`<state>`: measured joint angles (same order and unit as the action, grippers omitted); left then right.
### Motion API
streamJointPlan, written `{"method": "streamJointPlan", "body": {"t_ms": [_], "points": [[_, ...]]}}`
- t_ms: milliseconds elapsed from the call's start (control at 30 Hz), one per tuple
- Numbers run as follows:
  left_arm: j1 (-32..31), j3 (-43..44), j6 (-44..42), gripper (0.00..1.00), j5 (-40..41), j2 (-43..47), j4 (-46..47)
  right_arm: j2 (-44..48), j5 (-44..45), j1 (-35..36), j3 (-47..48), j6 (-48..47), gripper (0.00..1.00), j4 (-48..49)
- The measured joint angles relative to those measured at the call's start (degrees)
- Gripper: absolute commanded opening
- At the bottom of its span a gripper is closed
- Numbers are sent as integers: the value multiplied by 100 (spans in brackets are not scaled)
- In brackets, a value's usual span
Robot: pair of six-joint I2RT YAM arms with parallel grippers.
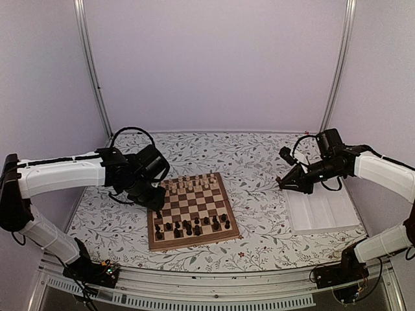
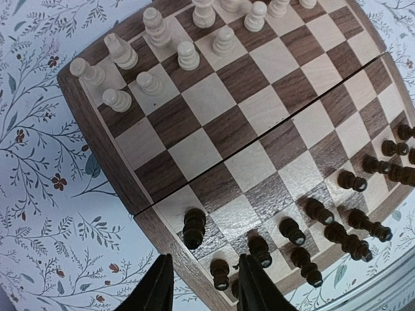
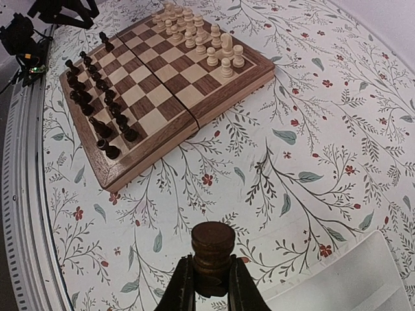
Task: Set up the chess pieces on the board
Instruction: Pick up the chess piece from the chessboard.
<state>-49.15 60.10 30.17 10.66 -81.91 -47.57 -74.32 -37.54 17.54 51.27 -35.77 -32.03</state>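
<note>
**Mia:** Is the board (image 1: 192,208) nearly set?

**Tom:** Nearly. The pale pieces (image 1: 194,183) fill two rows at the far side. Most dark chess pieces (image 1: 194,225) stand at the near side, some a bit crooked. At least one is not on the board yet.

**Mia:** What about the arms?

**Tom:** The left arm bends down over the board's left edge. The left gripper (image 2: 204,262) has its fingers apart. A dark pawn (image 2: 220,275) shows between them, and I think nothing touches it.

**Mia:** And the right?

**Tom:** It hangs over the tabletop (image 1: 259,168) beside the white tray (image 1: 324,214), well apart from the board. The right gripper (image 3: 211,262) pinches one dark piece (image 3: 213,243).
</note>
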Motion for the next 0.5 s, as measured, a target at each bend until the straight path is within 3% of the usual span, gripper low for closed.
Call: {"method": "streamJointPlan", "body": {"t_ms": [500], "points": [[153, -146, -2, 29, -157, -612, 173, 0, 17, 0, -109, 0, 5, 59]]}}
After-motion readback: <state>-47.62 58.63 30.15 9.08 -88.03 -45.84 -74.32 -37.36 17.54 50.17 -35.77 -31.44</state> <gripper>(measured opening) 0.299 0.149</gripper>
